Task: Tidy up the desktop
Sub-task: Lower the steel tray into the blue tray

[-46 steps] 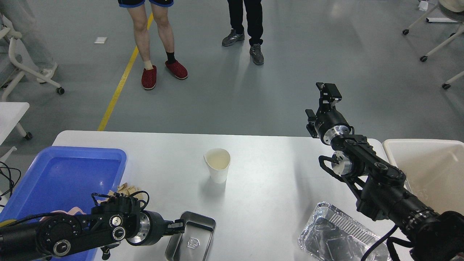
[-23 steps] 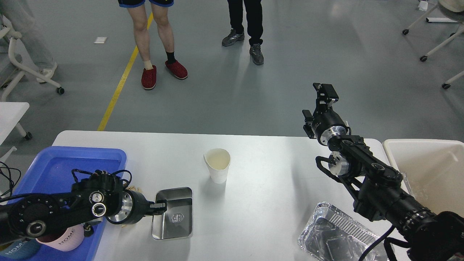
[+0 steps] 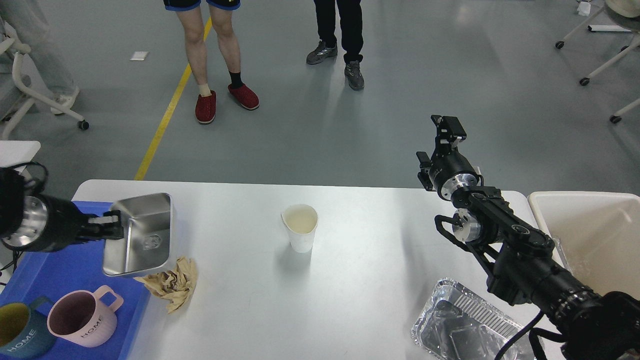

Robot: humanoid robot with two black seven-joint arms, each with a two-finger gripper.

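Note:
The white desktop [image 3: 380, 240] fills the lower half of the head view. My left gripper [image 3: 111, 225] is shut on the rim of a steel tray [image 3: 142, 235] and holds it over the right edge of the blue tray [image 3: 50, 272]. A crumpled brown paper [image 3: 172, 285] lies on the desktop beside the blue tray. A white paper cup [image 3: 300, 227] stands upright mid-table. A foil tray [image 3: 460, 327] lies at the front right. My right gripper [image 3: 447, 132] is raised beyond the far edge; its fingers are wide open.
A pink mug [image 3: 82, 320] and a teal mug [image 3: 20, 335] stand in the blue tray. A cream bin [image 3: 595, 235] stands at the right of the desktop. Two people [image 3: 220, 60] stand on the floor beyond it. A small white side table [image 3: 17, 150] is at the left.
My left gripper has carried the steel tray from the front of the desktop leftward and up to above the blue tray, uncovering the mugs and the crumpled paper. The right arm barely moved.

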